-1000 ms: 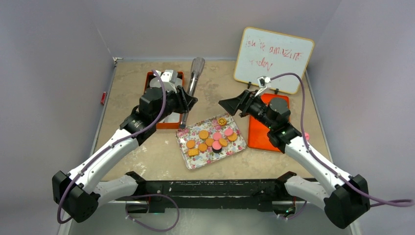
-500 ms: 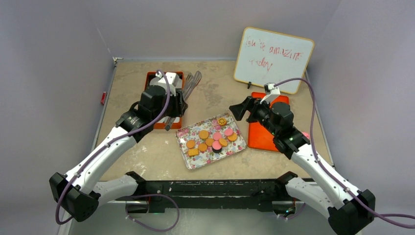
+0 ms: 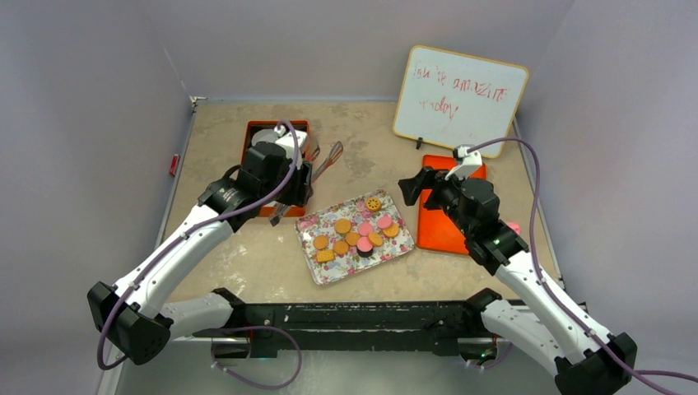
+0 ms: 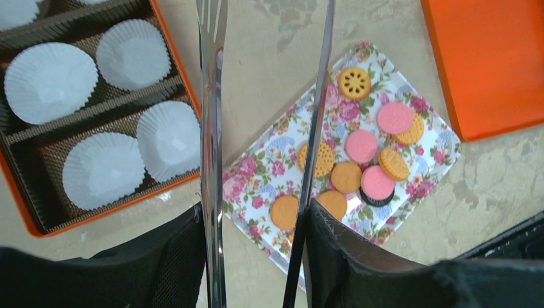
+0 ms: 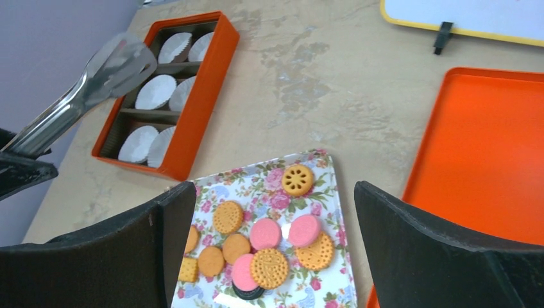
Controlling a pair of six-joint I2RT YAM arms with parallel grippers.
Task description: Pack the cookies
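The cookies lie in a loose pile on a floral tray at the table's middle: round tan and pink ones, a dark one, a square tan one and a yellow patterned one. They also show in the left wrist view and the right wrist view. My left gripper holds metal tongs, whose two arms stand apart above the tray's left end. My right gripper is open and empty, above the tray's right end.
An orange box with white paper cups stands at the back left, partly under my left arm. An orange lid lies right of the tray. A whiteboard leans at the back right. A small pink object lies by the lid.
My left arm has swung the tongs from pointing up and back to lying lower over the box's edge. My right gripper has drawn back to the right, toward the orange lid.
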